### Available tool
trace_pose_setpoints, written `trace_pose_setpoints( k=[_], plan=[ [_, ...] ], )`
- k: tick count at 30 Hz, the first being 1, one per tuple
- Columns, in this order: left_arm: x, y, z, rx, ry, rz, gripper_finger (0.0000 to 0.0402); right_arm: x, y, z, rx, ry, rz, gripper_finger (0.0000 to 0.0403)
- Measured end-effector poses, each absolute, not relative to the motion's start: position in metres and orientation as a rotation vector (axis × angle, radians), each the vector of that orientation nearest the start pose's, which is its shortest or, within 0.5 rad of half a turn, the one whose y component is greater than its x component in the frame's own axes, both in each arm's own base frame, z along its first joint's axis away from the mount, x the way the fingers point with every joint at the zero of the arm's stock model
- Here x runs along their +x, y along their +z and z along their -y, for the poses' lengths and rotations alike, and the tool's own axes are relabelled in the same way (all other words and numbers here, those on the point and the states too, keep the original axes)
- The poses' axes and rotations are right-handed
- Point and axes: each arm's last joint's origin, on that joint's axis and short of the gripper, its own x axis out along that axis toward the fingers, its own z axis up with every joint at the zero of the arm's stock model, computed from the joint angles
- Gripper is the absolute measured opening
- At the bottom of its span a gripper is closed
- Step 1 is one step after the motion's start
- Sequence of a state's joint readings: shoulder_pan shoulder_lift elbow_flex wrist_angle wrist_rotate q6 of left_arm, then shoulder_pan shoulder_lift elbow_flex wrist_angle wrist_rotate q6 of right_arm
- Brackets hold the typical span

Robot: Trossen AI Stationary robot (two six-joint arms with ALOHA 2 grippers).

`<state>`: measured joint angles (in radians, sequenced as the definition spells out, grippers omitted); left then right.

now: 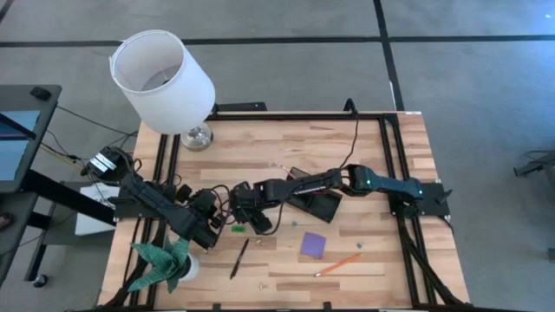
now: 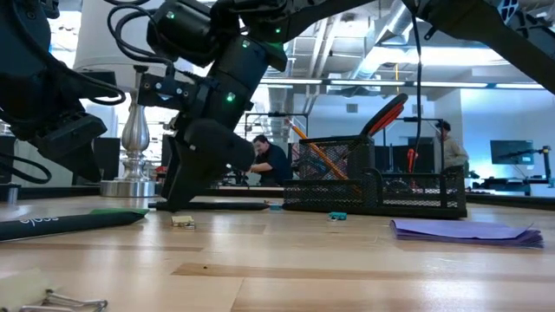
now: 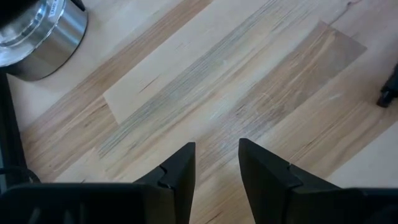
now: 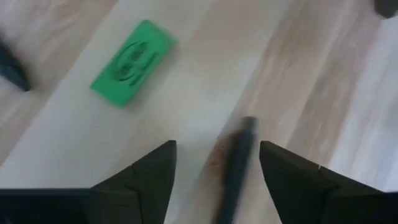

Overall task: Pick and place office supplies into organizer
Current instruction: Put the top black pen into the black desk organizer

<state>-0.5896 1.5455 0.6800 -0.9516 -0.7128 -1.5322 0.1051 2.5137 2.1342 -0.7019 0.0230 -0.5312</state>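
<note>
Reaching across from the table's right edge, the right arm passes over the organizer (image 1: 319, 204) and brings the right gripper (image 1: 253, 220) down near the table's middle, a bit left of centre. Its jaws are wide. In the right wrist view a black pen (image 4: 236, 167) lies on the wood between the fingers (image 4: 147, 178), not gripped. Low view has the gripper (image 2: 186, 185) tilted, tips at or just off the surface; can't tell which.

A green eraser (image 1: 238, 229) lies just beside it, on the side twd the left edge; it's also clear in the wrist view (image 4: 132, 61).

Left gripper (image 1: 206, 232) sits near the left edge, close to the eraser. Its jaws are narrow w/ nothing between them, over bare wood. The lamp base (image 3: 37, 30) shows in that wrist view, and the lamp (image 1: 165, 80) stands at the far left corner.

The organizer is mid-table, slightly right. A red scissors handle (image 2: 386, 113) and orange pencils (image 2: 310, 152) already stick up out of it.

Loose items:
- A 2nd pen (image 1: 239, 258) lies twd the near edge, left of centre.
- A purple pad (image 1: 313, 244) lies flat nearer the middle, apart from the organizer.
- An orange pencil (image 1: 338, 264) lies twd the near edge, right of the pad.
- A binder clip (image 2: 59, 303) sits right at the near edge.

A paper plant (image 1: 165, 258) sits at the near left corner. People show in the room behind.
</note>
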Motion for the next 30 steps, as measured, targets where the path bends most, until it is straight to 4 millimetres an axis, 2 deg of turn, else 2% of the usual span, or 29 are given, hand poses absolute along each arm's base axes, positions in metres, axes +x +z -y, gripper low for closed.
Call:
trace_pose_setpoints(
  k=[4, 11, 14, 21, 28, 30],
  plan=[
    [0.173, 0.133, 0.093, -0.176, 1.001, -0.922, 0.0119, 0.531, 0.141, -0.047, -0.551, 0.301, -1.000, 0.0226],
    [0.174, 0.133, 0.093, -0.182, 0.999, -0.919, 0.0119, 0.531, 0.135, -0.028, -0.438, 0.264, -1.038, 0.0205],
    [0.174, 0.133, 0.093, -0.179, 0.997, -0.921, 0.0119, 0.531, 0.135, -0.029, -0.384, 0.306, -1.030, 0.0194],
    [0.174, 0.133, 0.094, -0.178, 0.997, -0.921, 0.0119, 0.531, 0.134, -0.037, -0.392, 0.332, -1.023, 0.0170],
    [0.174, 0.133, 0.094, -0.179, 0.997, -0.920, 0.0119, 0.531, 0.134, -0.026, -0.353, 0.295, -1.028, 0.0155],
    [0.174, 0.133, 0.094, -0.179, 0.997, -0.920, 0.0119, 0.531, 0.128, -0.024, -0.346, 0.294, -1.024, 0.0152]
  ],
)
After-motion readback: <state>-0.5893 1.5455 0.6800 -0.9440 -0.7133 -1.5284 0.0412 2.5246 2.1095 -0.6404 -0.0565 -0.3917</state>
